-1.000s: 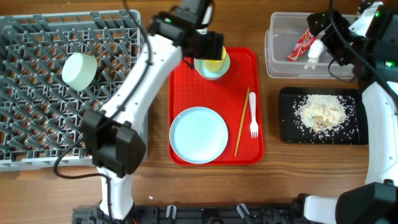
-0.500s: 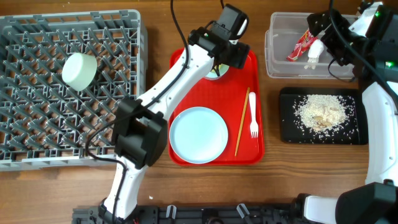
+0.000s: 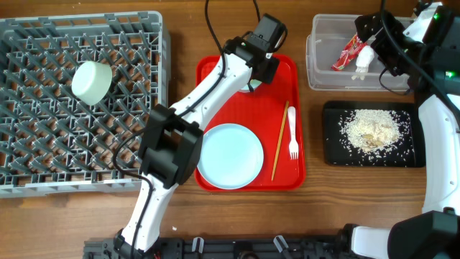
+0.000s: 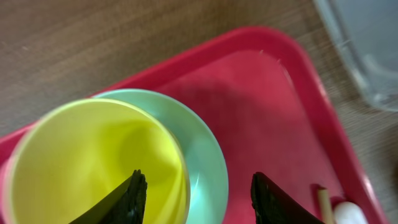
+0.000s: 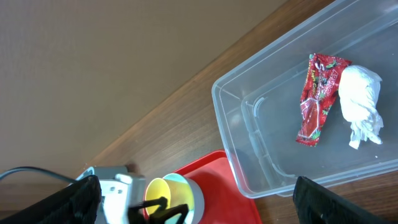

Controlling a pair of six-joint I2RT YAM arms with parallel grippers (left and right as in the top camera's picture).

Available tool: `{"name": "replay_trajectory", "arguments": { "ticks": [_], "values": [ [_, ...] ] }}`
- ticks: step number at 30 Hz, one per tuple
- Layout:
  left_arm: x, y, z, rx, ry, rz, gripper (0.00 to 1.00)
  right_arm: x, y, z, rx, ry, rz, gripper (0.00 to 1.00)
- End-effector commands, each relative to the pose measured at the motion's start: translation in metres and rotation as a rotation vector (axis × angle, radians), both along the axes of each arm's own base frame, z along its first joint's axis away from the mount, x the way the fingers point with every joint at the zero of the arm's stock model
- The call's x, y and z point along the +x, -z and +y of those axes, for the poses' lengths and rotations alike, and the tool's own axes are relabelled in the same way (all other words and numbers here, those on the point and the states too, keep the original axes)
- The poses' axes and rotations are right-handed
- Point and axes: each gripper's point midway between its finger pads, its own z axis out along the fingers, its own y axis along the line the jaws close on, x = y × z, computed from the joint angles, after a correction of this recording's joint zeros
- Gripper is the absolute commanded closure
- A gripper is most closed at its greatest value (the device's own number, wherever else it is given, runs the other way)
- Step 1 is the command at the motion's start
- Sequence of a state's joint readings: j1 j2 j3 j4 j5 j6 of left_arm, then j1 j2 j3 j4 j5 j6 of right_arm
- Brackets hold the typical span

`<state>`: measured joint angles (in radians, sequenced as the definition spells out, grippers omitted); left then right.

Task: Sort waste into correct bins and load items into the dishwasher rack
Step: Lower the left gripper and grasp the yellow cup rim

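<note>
Narrowing of the left claw (image 4: 198, 180) is noted, jaws half-closed astride the small round yellow cup's (image 4: 93, 155) wall, inside the mint-green bowl (image 4: 208, 163) at the red serving tray's (image 4: 267, 106) far end; a grasp is judged imminent.

One rack (image 3: 43, 144). Two bowls (image 3: 91, 80). One cup (image 4: 93, 155). One plate (image 3: 231, 155). One chopstick (image 3: 279, 140). One fork (image 3: 292, 140). One red tray (image 3: 291, 173). One tub (image 3: 323, 72). One black tray (image 3: 334, 155). One wrapper (image 5: 317, 99). One napkin (image 5: 360, 102). One rice pile (image 3: 370, 129).

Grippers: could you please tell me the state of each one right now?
Left gripper: open, one finger inside the cup, nothing gripped.
Right gripper: open, empty.
</note>
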<state>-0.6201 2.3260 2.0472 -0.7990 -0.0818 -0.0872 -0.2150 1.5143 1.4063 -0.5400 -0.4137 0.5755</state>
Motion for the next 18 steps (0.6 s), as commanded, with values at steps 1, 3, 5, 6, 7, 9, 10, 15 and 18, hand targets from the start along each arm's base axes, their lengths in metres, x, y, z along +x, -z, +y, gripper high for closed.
{"name": "replay_trajectory", "arguments": {
  "ticks": [1,3,5,6,7,9,10,15,18],
  "values": [
    [0.009,0.01,0.006,0.019,-0.01,-0.003,0.49,-0.002,-0.006,-0.002,-0.007,0.014,-0.014,0.01],
    [0.013,0.009,0.008,0.015,-0.017,-0.009,0.49,-0.002,-0.006,-0.002,-0.007,0.014,-0.014,0.0],
    [0.016,0.009,0.013,0.008,-0.036,-0.009,0.53,-0.002,-0.006,-0.002,-0.007,0.014,-0.014,0.0],
    [0.017,0.009,0.015,0.006,-0.044,-0.008,0.58,-0.002,-0.006,-0.002,-0.007,0.014,-0.014,0.0],
    [0.019,0.009,0.017,0.003,-0.055,-0.007,0.6,-0.002,-0.006,-0.002,-0.007,0.014,-0.014,0.0],
    [0.021,0.009,0.021,-0.003,-0.076,-0.004,0.65,-0.002,-0.006,-0.002,-0.007,0.014,-0.014,0.0],
    [0.022,0.009,0.024,-0.002,-0.082,-0.002,0.69,-0.002,-0.006,-0.002,-0.007,0.014,-0.014,0.0],
    [0.019,0.016,0.037,0.024,-0.097,0.036,0.69,-0.002,-0.006,-0.002,-0.007,0.014,-0.014,0.0],
    [0.015,0.021,0.04,0.035,-0.097,0.052,0.67,-0.002,-0.006,-0.002,-0.007,0.014,-0.014,0.0]
  ]
}}
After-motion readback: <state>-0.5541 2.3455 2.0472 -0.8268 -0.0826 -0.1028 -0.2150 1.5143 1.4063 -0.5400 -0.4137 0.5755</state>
